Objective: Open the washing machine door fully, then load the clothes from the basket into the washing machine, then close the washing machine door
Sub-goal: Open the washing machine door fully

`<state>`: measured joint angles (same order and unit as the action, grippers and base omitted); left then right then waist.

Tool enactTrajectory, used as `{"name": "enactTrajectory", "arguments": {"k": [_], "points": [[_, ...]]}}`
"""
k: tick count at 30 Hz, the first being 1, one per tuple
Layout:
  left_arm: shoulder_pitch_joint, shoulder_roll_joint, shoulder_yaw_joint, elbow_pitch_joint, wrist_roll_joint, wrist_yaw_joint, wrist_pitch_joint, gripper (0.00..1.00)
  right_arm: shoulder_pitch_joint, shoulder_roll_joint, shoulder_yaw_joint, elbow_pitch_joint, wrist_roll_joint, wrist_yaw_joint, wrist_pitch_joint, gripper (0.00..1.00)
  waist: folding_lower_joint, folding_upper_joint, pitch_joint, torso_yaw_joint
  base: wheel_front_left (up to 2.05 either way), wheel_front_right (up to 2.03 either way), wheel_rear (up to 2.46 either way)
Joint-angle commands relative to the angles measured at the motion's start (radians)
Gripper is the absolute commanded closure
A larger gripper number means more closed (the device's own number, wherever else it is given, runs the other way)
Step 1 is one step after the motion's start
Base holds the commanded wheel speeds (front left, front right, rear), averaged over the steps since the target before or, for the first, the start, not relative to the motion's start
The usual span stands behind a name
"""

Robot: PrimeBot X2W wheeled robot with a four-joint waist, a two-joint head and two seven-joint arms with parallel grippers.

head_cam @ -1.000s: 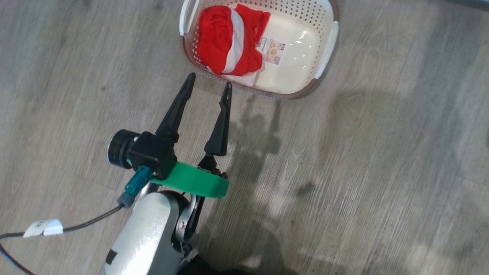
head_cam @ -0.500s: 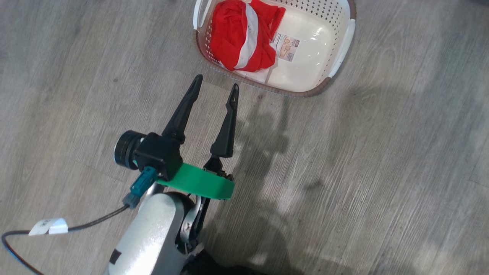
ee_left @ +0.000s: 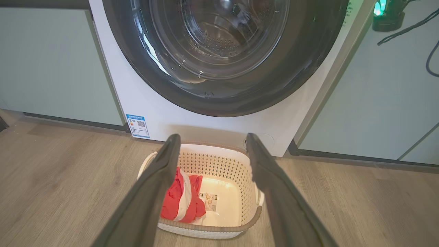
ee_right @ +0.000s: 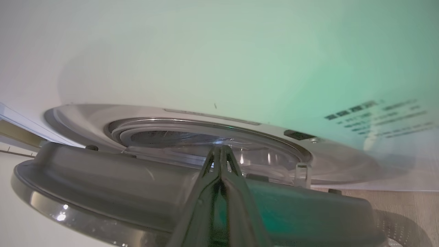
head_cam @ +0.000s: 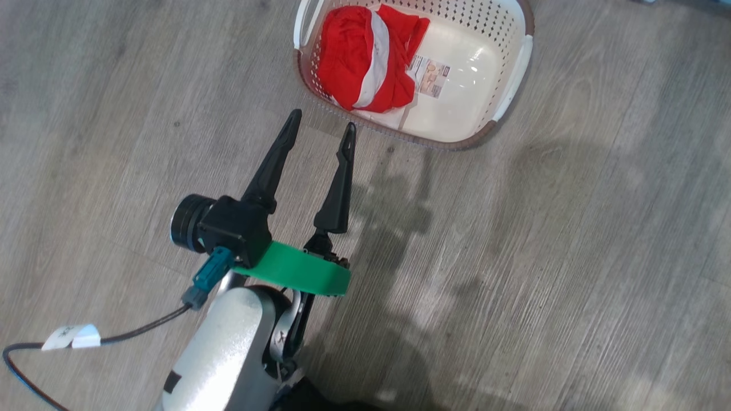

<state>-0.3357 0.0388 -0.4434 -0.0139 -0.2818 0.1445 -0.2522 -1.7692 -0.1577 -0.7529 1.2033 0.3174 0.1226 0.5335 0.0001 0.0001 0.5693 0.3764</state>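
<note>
The left gripper (head_cam: 321, 121) hangs over the floor (head_cam: 571, 257), fingers spread wide and empty, just short of the basket (head_cam: 457, 141) — red-and-white clothes (head_cam: 365, 74) lie in its left end. The right gripper (ee_right: 221, 151), fingers pressed together, sits at the rim of the washing machine door (ee_right: 103, 185), which stands ajar.

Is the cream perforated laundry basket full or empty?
Partly full: bunched red clothes with a white stripe lie at one end of the basket; elsewhere it is bare but for a label.
</note>
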Motion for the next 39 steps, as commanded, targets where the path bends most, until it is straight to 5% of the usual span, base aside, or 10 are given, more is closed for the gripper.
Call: {"name": "enactTrajectory", "arguments": {"k": [1,20,39], "points": [[-0.013,0.011,0.030,-0.031,-0.002,0.008,-0.010,0.00,-0.017,0.042,0.009,-0.004,-0.002,0.008,0.024,1.00,-0.0001,-0.0001,-0.010,-0.001,0.00,0.00,0.00],[0.042,0.011,0.065,-0.015,0.020,0.007,-0.010,0.00,0.264,0.097,0.104,-0.104,0.181,0.008,0.198,1.00,-0.0001,-0.0001,-0.167,-0.010,0.00,0.00,0.00],[0.120,0.011,0.107,-0.007,0.025,0.009,-0.010,0.00,0.575,0.107,0.387,-0.256,0.509,0.008,0.304,1.00,-0.0001,-0.0001,-0.317,0.053,0.00,0.00,0.00]]}}
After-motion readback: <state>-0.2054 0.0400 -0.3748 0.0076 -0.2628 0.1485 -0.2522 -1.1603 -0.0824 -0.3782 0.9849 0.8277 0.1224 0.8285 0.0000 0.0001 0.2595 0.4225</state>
